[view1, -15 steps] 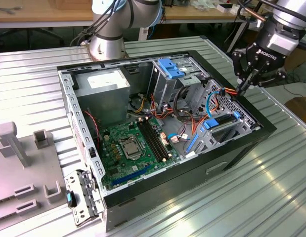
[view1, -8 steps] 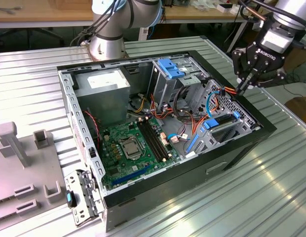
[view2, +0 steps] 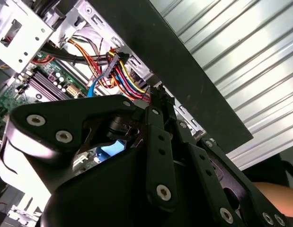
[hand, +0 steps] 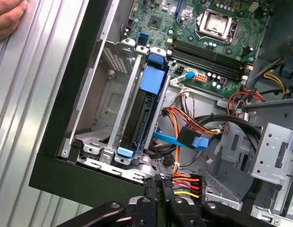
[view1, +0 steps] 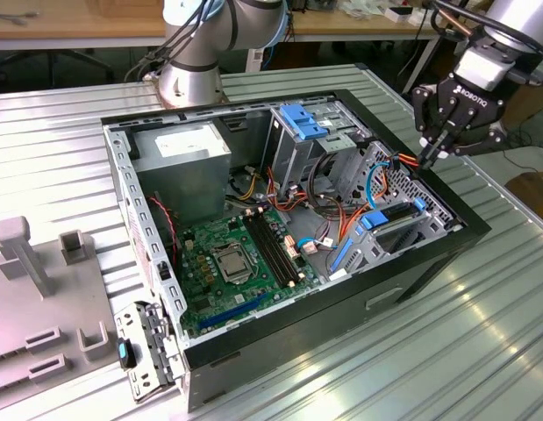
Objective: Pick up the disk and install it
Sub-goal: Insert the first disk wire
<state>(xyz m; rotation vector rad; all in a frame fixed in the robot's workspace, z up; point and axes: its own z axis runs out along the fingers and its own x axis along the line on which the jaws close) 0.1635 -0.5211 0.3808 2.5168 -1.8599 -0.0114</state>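
Now the disk (hand: 139,118) stands on edge in a metal bay inside the open computer case (view1: 341,307), close to the case wall on the exterior view's right. Its dark body is framed by a blue carrier whose tabs show at both ends. The case lies on its side on the ribbed metal counter (view1: 446,351). The gripper (view1: 429,158) hangs over the case rim near that bay, apart from the disk, its fingers drawn together into a narrow pinch with a power plug between them. In the first wrist view its tips are on the black power plug (hand: 186,182) with red, orange and yellow wires. A flat blue cable (hand: 170,139) runs beside the disk. A person's hand (hand: 9,19) rests on the counter outside the case.
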